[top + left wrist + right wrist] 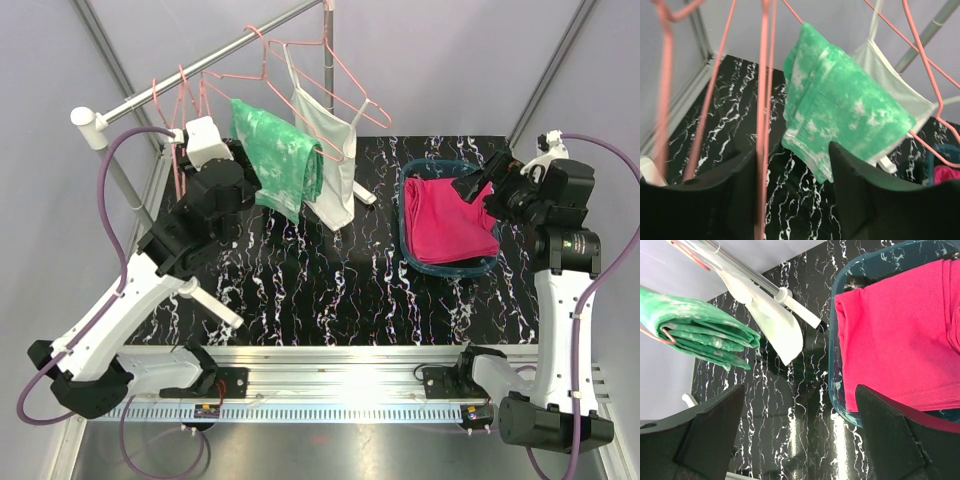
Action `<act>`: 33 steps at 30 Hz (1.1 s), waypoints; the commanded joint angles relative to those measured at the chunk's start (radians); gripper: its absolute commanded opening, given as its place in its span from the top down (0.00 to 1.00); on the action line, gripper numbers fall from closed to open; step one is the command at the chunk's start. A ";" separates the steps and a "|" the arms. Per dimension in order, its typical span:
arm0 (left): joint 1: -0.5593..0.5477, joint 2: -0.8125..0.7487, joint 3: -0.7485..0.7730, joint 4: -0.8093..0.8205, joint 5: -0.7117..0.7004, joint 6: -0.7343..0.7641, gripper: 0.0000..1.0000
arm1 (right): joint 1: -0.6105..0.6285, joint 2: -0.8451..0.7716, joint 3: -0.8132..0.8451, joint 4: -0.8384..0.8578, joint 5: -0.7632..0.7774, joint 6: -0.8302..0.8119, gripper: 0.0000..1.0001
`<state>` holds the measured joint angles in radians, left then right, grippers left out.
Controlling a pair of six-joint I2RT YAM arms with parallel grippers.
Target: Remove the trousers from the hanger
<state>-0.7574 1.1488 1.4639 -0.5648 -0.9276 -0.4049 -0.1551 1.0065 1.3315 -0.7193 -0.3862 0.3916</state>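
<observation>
Top external: green trousers (280, 160) hang off the rail (130, 99) at 11 o'clock, magenta trousers (450, 220) in the basket (404, 215) at 2. Left gripper (792, 150) fingers apart, pink hanger (762, 125) wire between them. Right gripper (800, 390) spread wide.

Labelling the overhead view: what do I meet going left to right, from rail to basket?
Empty pink wire hangers → mottled green and white trousers → white strappy tank top → teal plastic basket holding magenta-pink trousers.
</observation>
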 commanded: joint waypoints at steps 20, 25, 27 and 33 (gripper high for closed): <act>-0.387 0.077 0.366 -0.020 0.007 0.097 0.19 | 0.005 -0.128 -0.077 -0.017 0.030 -0.073 0.01; -0.387 0.192 0.435 0.084 -0.078 0.181 0.19 | 0.005 -0.147 -0.086 -0.016 0.017 -0.059 0.01; -0.373 0.233 0.455 0.126 -0.123 0.230 0.18 | 0.005 -0.154 -0.089 -0.011 -0.005 -0.046 0.01; -0.255 0.417 0.648 0.000 -0.079 0.155 0.19 | 0.005 -0.206 -0.107 0.001 0.024 0.035 0.00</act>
<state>-1.0595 1.5318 2.0319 -0.5495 -0.9878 -0.2401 -0.1551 0.8330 1.2301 -0.7509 -0.3691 0.3641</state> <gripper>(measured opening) 0.816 0.993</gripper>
